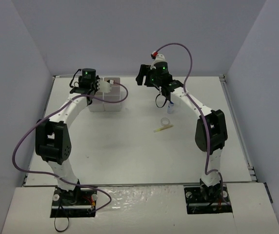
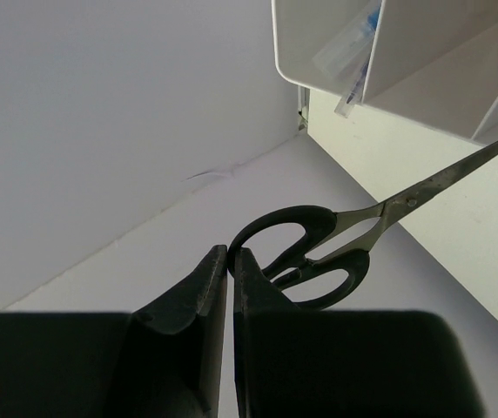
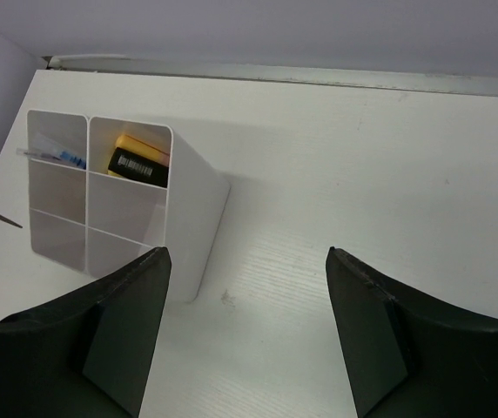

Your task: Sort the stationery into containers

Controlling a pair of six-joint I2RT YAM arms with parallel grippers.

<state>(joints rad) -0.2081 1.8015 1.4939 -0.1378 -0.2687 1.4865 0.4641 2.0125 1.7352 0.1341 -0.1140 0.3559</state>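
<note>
Raised black-handled scissors (image 2: 323,218) beside white containers (image 3: 198,209)

Plastic, metal and a painted worktop

The containers (image 3: 188,200) are smooth white plastic, faintly see-through, with a soft sheen. Just beside them, the scissors (image 2: 386,207) have glossy black plastic handles and dull grey metal blades, speckled and scuffed. Under the containers, the worktop (image 3: 362,174) is matt white with a fine grain showing through. The left claw (image 2: 230,261) and right claw (image 3: 245,257) look like matt black plastic.
</note>
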